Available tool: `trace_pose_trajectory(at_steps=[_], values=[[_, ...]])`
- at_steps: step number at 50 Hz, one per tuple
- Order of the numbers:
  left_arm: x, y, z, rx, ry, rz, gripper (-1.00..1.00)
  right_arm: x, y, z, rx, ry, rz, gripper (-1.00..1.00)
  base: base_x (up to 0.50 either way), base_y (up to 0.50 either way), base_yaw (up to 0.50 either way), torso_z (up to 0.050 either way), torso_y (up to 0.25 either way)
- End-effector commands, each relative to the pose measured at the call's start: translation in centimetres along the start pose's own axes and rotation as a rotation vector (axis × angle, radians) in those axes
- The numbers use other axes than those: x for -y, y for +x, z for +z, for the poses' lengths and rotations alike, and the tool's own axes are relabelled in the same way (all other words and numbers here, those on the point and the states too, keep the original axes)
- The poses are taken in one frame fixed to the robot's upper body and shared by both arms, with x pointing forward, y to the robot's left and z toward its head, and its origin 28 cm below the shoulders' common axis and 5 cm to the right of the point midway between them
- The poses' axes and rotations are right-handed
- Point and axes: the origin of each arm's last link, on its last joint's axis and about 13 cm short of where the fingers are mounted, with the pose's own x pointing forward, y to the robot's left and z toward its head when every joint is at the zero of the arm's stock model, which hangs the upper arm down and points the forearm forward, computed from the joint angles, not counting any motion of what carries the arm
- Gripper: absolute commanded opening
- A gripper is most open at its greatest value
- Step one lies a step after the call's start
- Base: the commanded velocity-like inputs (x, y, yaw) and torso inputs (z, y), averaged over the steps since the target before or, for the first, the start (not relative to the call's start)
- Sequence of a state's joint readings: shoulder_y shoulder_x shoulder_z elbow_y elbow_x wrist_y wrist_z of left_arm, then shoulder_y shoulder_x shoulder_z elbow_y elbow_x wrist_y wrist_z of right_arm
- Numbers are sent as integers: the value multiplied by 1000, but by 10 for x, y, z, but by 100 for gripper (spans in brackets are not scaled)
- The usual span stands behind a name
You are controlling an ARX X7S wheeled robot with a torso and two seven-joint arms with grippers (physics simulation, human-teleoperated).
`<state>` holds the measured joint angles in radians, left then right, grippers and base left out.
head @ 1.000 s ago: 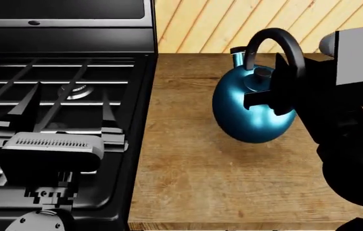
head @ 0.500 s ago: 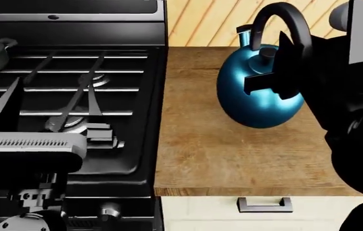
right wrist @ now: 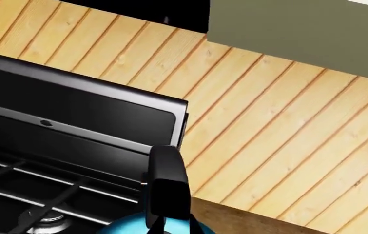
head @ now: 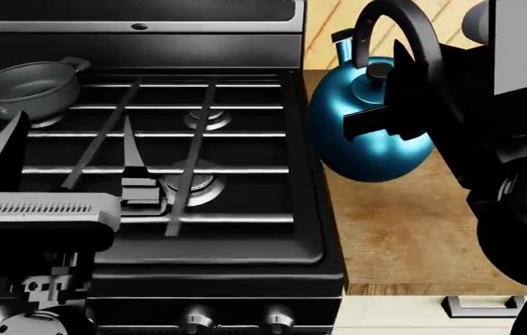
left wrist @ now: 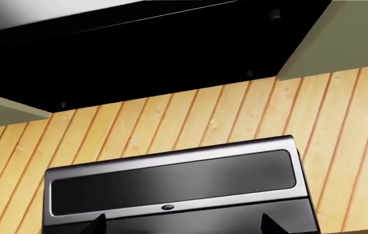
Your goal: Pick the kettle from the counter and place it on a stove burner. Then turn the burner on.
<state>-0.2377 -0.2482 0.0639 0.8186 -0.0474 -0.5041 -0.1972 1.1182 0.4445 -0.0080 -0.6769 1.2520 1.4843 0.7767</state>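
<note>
Kettle (head: 366, 132) is at the counter's (head: 403, 237) left edge, just right of the stove, right gripper (head: 410, 105) clamped on its black handle. Carry level, clear the grate, lower onto near burner (head: 193, 183). Left gripper (head: 68, 164) spread, idle.

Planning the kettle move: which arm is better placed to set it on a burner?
Right. Its hand already grips the kettle at the handle, beside the stove. The left hand hovers over the burners, holding nothing.

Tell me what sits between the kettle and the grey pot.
In the head view, only black grate bars and the far burner lie between kettle and pot.
</note>
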Motion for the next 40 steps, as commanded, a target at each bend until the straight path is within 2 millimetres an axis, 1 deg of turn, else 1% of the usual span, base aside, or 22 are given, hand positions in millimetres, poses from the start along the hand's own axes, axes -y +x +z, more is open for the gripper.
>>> trace_pose_trajectory(at_steps=[1,8,22,36,40], values=[[0,0,0,2,0,2,100,1,-1,6,36,-14,-25,-100,184,500,0,0,0],[-1,0,2,5,0,4,100,-1,-2,7,25,-41,-14,-100,33,500,0,0,2],[-1,0,2,6,-1,6,100,-3,-2,9,30,-43,-2,-100,4,500,0,1,1],[-1,0,2,6,-1,7,100,-3,-1,8,36,-30,12,-100,111,500,0,0,1],[-1,0,2,7,-2,7,100,-4,-1,8,36,-29,18,-100,0,0,0,0,3]])
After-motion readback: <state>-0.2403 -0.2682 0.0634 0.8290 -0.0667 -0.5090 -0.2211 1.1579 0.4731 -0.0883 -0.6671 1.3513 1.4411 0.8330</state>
